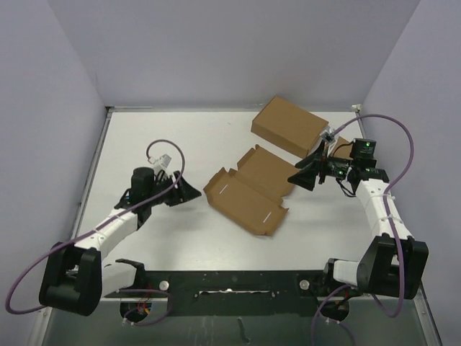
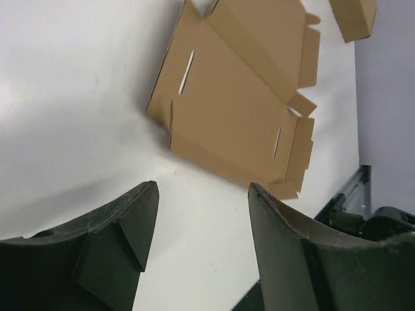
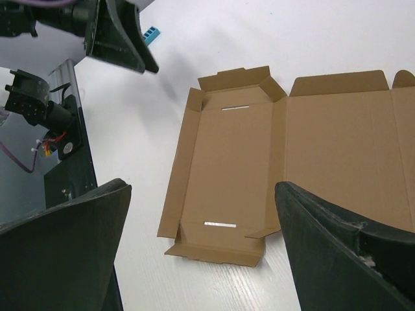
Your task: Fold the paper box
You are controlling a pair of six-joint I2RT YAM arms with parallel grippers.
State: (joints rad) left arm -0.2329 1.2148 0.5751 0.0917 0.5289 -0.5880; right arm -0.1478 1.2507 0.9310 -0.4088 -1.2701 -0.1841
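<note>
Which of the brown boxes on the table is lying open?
The paper box in the middle, spread flat with its flaps out; the larger box behind it is closed.

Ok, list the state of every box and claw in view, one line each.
paper box: unfolded, lying open, lid laid flat, end flaps partly raised, nothing gripping it.
larger brown box: closed, at the far side.
left claw: open, empty, short of the paper box.
right claw: open, empty, pointed at the paper box.

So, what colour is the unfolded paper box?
Plain brown cardboard; the paper box shows best in the right wrist view.
</note>
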